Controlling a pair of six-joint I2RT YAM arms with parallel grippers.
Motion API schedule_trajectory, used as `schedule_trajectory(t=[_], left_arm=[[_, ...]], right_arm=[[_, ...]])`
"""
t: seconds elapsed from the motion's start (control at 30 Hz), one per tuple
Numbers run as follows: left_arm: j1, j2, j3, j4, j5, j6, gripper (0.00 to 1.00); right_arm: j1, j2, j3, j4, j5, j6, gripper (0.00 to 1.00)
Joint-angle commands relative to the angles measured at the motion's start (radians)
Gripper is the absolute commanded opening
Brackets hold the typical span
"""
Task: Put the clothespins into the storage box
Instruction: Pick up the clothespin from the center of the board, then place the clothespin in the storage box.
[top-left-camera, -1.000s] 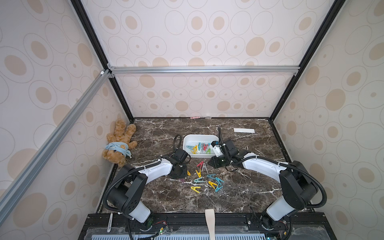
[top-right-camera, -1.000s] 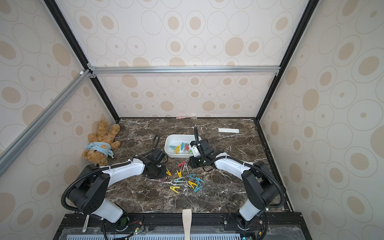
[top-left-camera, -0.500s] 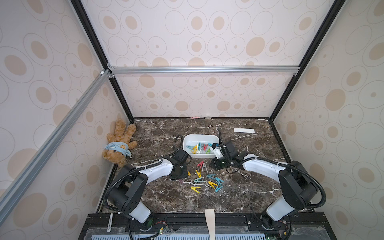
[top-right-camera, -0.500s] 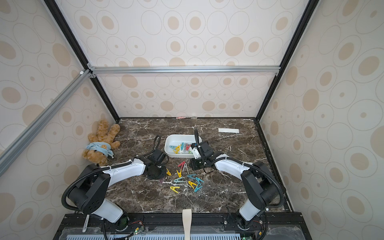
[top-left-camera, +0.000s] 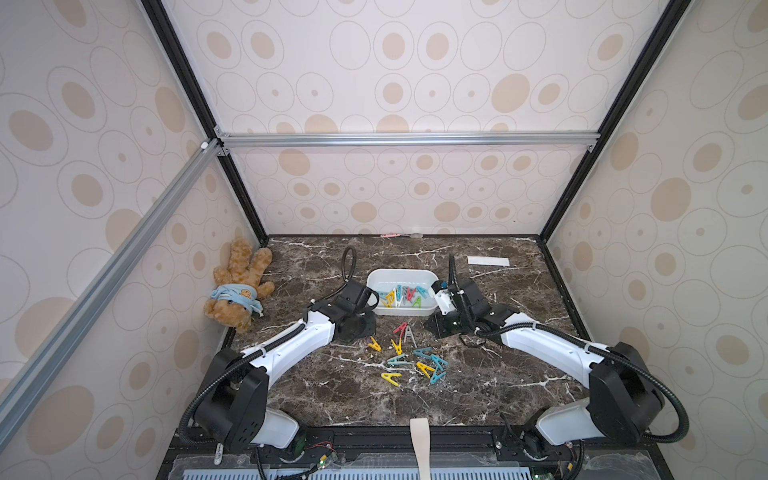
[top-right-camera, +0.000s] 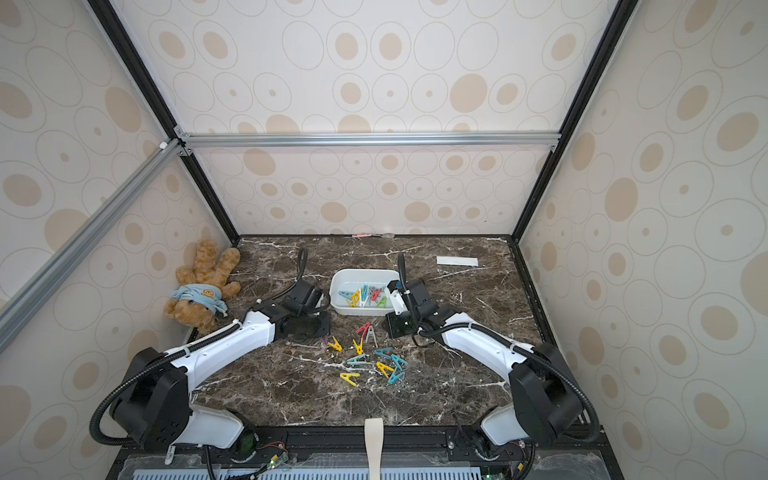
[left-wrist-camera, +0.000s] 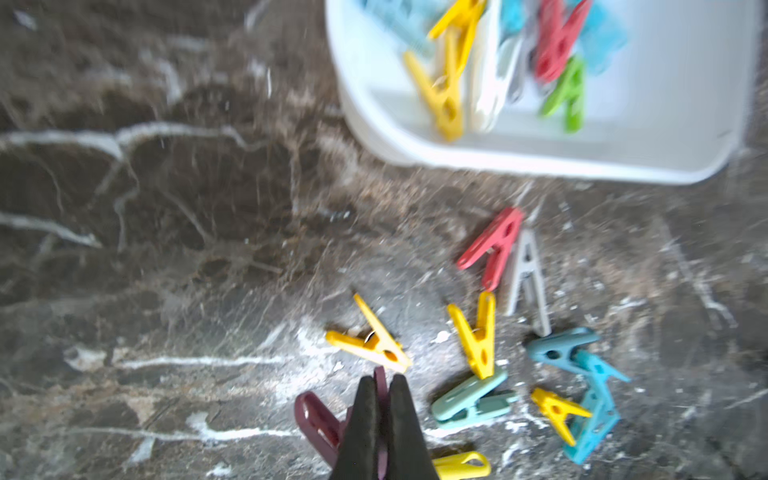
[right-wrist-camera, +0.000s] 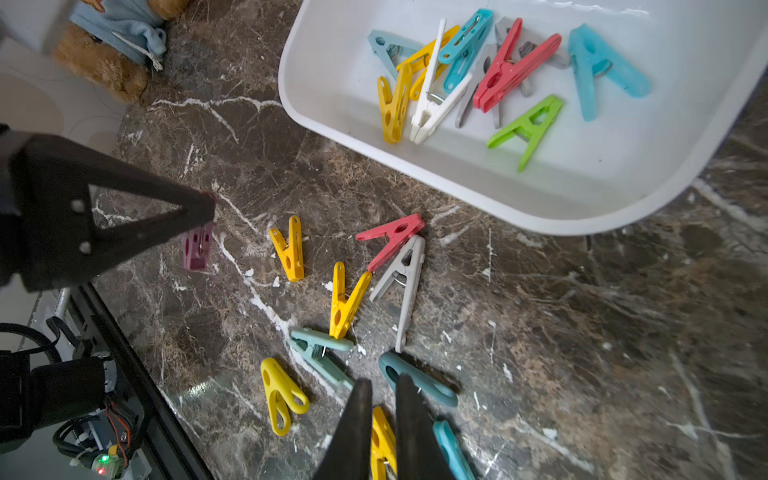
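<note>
Ten clothespins (top-left-camera: 409, 353) are lying loose on the marble table (top-left-camera: 519, 374), clustered just in front of the storage box (right-wrist-camera: 623, 166). They are four yellow, two bright teal, and one each of red, grey, pale teal and dark teal. The red and grey ones are touching at their tips. An eleventh, the purple clothespin (left-wrist-camera: 318, 419), is being pinched at one end by the left gripper (left-wrist-camera: 380, 395), whose jaws are pressing tight on it at the left edge of the cluster. Whether it is clear of the table I cannot tell. About ten more are lying piled inside the box: two yellow and one each of white, red, green, teal, bright blue and pale grey-blue. There is also grey, probably two, though the overlap is making that count unsure. The right gripper (right-wrist-camera: 382, 380) is hovering over the near side of the cluster, its jaws standing narrowly apart and holding nothing. One teddy bear (top-left-camera: 237, 291) is lying by the left wall, and one white paper strip (top-left-camera: 488, 261) is lying beyond the box
</note>
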Motion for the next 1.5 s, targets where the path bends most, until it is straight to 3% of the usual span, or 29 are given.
schedule_trajectory(t=[0.0,0.3,0.67,0.9,1.03,1.13,1.47], left_arm=[[0.018,0.013,0.096,0.040,0.053,0.078,0.06],[0.039,0.288,0.332,0.208,0.056,0.157,0.06],[0.040,0.580,0.585,0.159,0.003,0.227,0.06],[0.040,0.626,0.603,0.167,0.003,0.218,0.10],[0.040,0.631,0.608,0.161,0.005,0.216,0.17],[0.040,0.620,0.600,0.168,0.006,0.213,0.25],[0.040,0.545,0.563,0.174,0.019,0.210,0.33]], right_arm=[[-0.001,-0.078,-0.049,-0.075,0.053,0.048,0.15],[0.002,-0.175,-0.012,-0.297,0.177,0.059,0.16],[0.002,-0.318,-0.092,-0.398,0.214,0.078,0.18],[0.002,-0.313,-0.120,-0.361,0.186,0.093,0.18],[0.003,-0.309,-0.119,-0.356,0.174,0.088,0.18],[0.003,-0.300,-0.114,-0.368,0.171,0.084,0.18],[0.013,-0.269,-0.121,-0.368,0.133,0.072,0.18]])
